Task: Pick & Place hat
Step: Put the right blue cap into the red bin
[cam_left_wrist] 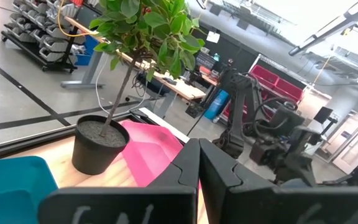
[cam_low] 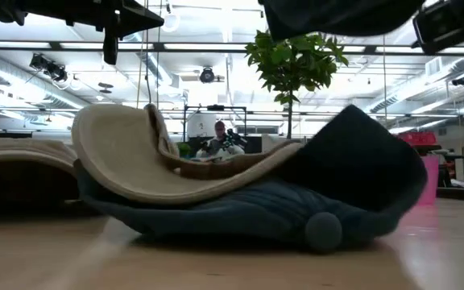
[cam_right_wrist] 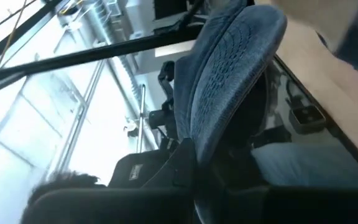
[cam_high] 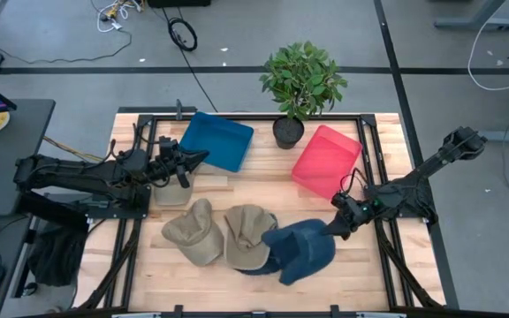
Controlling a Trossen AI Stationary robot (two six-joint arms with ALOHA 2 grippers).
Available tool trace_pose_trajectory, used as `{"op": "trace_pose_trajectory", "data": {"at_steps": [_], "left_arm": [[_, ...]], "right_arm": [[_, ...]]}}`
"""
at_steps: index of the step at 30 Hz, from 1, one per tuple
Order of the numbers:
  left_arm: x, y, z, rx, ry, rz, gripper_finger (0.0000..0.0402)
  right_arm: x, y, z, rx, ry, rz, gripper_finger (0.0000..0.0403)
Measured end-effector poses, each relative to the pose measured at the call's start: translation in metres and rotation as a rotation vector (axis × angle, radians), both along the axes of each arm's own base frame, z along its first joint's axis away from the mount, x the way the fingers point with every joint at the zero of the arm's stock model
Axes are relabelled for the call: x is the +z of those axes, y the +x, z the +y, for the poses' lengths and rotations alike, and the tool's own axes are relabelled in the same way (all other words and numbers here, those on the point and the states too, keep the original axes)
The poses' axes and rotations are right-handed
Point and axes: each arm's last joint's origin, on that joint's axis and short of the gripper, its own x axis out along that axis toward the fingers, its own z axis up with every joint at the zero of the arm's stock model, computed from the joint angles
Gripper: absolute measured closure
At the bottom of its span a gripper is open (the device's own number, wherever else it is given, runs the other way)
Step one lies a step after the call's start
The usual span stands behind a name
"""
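A blue denim hat [cam_high: 303, 250] is held up by my right gripper [cam_high: 336, 226] near the table's right side; in the low view its dark underside [cam_low: 337, 16] shows above the pile. Below it, a tan hat [cam_high: 247, 234] rests on another blue hat [cam_low: 296, 209], and a second tan hat [cam_high: 193, 231] lies to their left. My left gripper [cam_high: 197, 159] is shut, hovering by the blue tray [cam_high: 219, 140] and touching nothing. My right gripper pinches the denim hat's stitched brim [cam_right_wrist: 211, 134] between its two fingers, reaching in from the table's right side and held about level. The brim lies about flat in the hold. In the low view the hat is lifted clear of the pile.
A red tray [cam_high: 327, 161] sits at the far right and a potted plant [cam_high: 300, 84] stands between the two trays at the far edge. A beige item [cam_high: 173, 193] lies under the left arm. Black frame rails [cam_high: 374, 177] border the wooden table.
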Motion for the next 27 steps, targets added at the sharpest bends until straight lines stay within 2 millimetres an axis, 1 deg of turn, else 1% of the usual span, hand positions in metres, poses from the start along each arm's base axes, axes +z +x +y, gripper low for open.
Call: {"op": "trace_pose_trajectory", "data": {"at_steps": [3, 7, 11, 15, 19, 27], "left_arm": [[0.000, 0.000, 0.000, 0.000, 0.000, 0.000, 0.0394], [0.001, 0.000, 0.000, 0.000, 0.000, -0.009, 0.0394], [0.002, 0.000, 0.000, 0.000, 0.000, -0.020, 0.0394], [0.002, 0.000, 0.000, 0.000, -0.001, -0.022, 0.0394], [0.002, 0.000, 0.000, -0.001, -0.003, -0.023, 0.0394], [0.002, 0.000, 0.000, -0.001, -0.004, -0.023, 0.0394]], "right_arm": [[0.008, 0.000, -0.003, -0.028, -0.047, -0.042, 0.0393], [0.013, 0.000, -0.012, -0.130, -0.121, -0.107, 0.0393], [0.024, 0.000, -0.023, -0.253, -0.191, -0.219, 0.0393], [0.038, -0.002, -0.032, -0.388, -0.260, -0.368, 0.0393], [0.047, -0.006, -0.039, -0.487, -0.318, -0.465, 0.0393], [0.054, -0.012, -0.044, -0.576, -0.367, -0.517, 0.0393]]}}
